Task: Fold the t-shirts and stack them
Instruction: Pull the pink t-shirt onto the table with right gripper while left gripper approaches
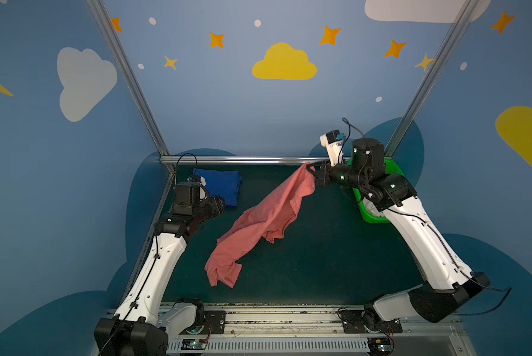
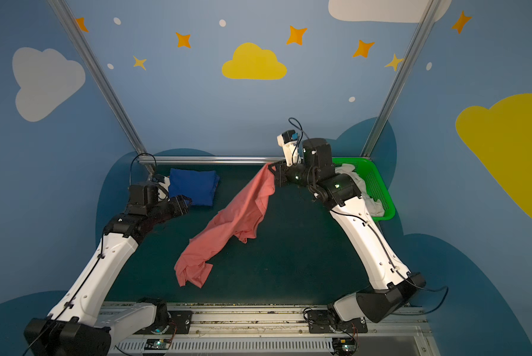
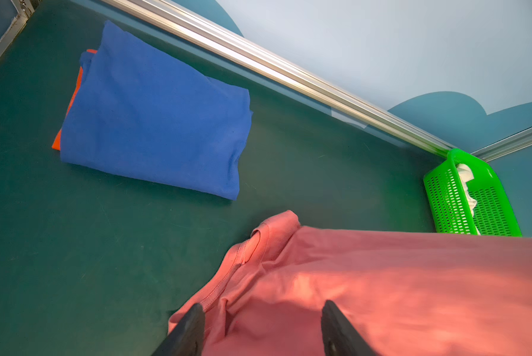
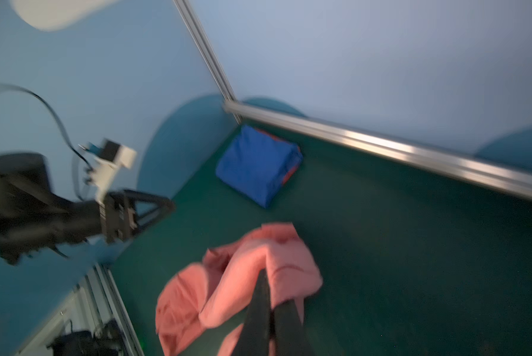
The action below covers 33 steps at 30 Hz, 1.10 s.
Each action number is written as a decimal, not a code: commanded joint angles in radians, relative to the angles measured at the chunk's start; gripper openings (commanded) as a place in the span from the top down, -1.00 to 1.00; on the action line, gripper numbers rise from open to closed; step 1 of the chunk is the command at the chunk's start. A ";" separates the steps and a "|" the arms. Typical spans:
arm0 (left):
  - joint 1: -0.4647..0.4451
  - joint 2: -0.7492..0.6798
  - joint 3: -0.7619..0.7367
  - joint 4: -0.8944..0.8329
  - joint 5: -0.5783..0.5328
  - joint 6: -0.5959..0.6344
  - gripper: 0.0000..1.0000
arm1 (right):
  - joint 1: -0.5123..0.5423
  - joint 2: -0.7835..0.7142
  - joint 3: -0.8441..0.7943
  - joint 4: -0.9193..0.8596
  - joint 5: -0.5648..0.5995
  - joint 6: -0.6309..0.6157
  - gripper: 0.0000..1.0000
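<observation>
My right hand [image 1: 313,173] was shut tight on one end of the pink shirt [image 1: 258,222] and held it up near the back rail [image 1: 243,160]. The rest of the shirt hung down and lay crumpled on the dark green worktop [image 1: 320,262]. My left hand [image 1: 219,204] was open with nothing in it, near the shirt. My left wrist view showed its two fingers [image 3: 190,326] apart, with pink cloth past them. The folded blue shirt [image 1: 220,186] sat in the back left corner. Only the wrist views showed an orange shirt [image 3: 57,141] peeking out from under it. In a top view I could see a white shirt [image 2: 357,182] in the green basket [image 2: 378,188] at the back right, behind my right arm. My right wrist view was blurry. The walls [image 1: 227,108] were blue with painted clouds and stars.
</observation>
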<state>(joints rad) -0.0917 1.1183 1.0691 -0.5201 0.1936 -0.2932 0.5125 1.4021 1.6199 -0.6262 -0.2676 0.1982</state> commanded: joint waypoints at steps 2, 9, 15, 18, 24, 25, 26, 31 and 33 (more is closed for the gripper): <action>-0.012 0.033 -0.007 0.003 0.001 -0.011 -0.22 | -0.006 -0.112 -0.276 -0.088 0.066 0.024 1.00; -0.123 0.185 0.054 -0.051 -0.013 -0.006 -0.38 | -0.006 -0.201 -0.661 -0.076 0.080 0.172 1.00; -0.207 0.394 0.184 -0.147 -0.120 -0.024 -0.58 | -0.006 -0.198 -0.788 0.015 0.063 0.237 1.00; -0.251 0.515 0.268 -0.159 -0.171 -0.029 -0.59 | -0.006 -0.171 -0.791 0.024 0.055 0.234 1.00; -0.305 0.874 0.639 -0.402 -0.332 0.053 -0.34 | -0.008 -0.161 -0.786 0.013 0.057 0.206 1.00; -0.309 0.938 0.715 -0.459 -0.356 0.071 -0.34 | -0.009 -0.170 -0.792 0.016 0.061 0.205 1.00; -0.314 0.993 0.772 -0.499 -0.375 0.089 -0.34 | -0.012 -0.182 -0.800 0.021 0.065 0.205 1.00; -0.323 1.142 0.895 -0.557 -0.363 0.124 -0.39 | -0.038 -0.226 -0.829 0.039 0.052 0.213 1.00; -0.324 1.181 0.919 -0.567 -0.355 0.129 -0.40 | -0.049 -0.236 -0.832 0.038 0.043 0.212 1.00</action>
<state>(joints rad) -0.4126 2.2772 1.9480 -0.9794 -0.1383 -0.1974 0.4774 1.1946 0.7979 -0.6010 -0.2096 0.4114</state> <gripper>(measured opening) 0.701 0.047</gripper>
